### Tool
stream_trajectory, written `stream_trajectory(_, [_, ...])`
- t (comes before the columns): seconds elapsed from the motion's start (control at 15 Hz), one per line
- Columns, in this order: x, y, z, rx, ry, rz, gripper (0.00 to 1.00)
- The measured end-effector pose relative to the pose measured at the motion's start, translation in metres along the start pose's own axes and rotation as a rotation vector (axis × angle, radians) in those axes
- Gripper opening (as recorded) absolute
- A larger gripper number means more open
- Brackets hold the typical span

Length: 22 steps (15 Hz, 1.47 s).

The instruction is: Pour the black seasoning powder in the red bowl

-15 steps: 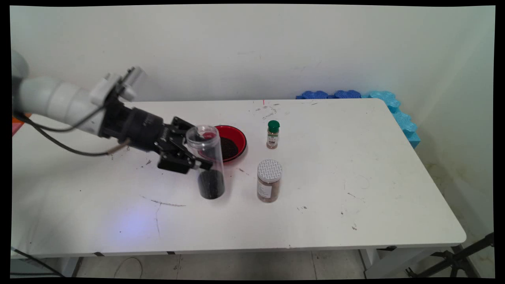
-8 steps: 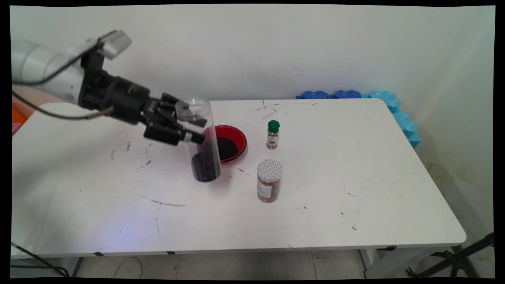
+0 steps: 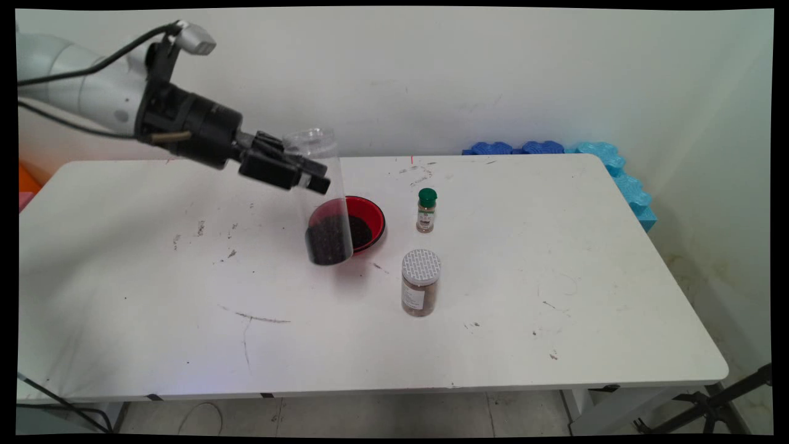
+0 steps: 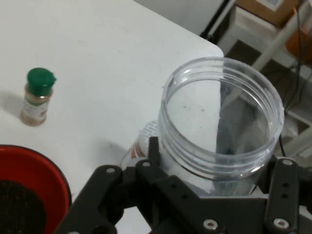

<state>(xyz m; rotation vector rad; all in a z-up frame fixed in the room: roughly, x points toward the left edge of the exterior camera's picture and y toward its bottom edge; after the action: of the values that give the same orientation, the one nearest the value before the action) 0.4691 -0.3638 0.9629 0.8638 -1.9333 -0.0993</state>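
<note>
End effector, at upper left in the main view, is clamped on a clear open-topped jar near its rim, one finger on either side of the wall; the hand view confirms this, the jar's mouth sitting between the two black fingers. We note that over the last second the jar has left the bench and risen: it stood on the surface to the near left of the red bowl, and it now hangs clear of the bench, its dark granular fill settled at the bottom, overlapping the bowl's left rim in the main view. The jar remains roughly upright, tilted only slightly. We judge from this that the jar is carried securely and that none of its fill has been tipped out at this height.

Moving right, the red bowl holds a dark layer of similar material. Beyond it stands a small green-capped spice bottle, and nearer the camera a larger jar with a patterned white lid; both rest upright, well apart from the end effector, in the same places as a second ago.
</note>
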Motion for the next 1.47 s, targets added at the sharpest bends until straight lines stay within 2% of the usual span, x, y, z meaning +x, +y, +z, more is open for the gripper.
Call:
stream_trajectory(0.27, [0.011,-0.017,0.007,0.016,0.012,-0.125,0.0])
stream_trajectory(0.53, [0.018,-0.031,0.014,0.016,0.033,-0.292,0.0])
stream_trajectory(0.8, [0.018,-0.046,0.021,0.051,0.045,-0.465,0.0])
stream_trajectory(1.2, [0.01,-0.058,0.029,0.087,0.024,-0.545,0.0])
stream_trajectory(1.47, [0.0,-0.064,0.036,0.086,0.024,-0.676,0.0])
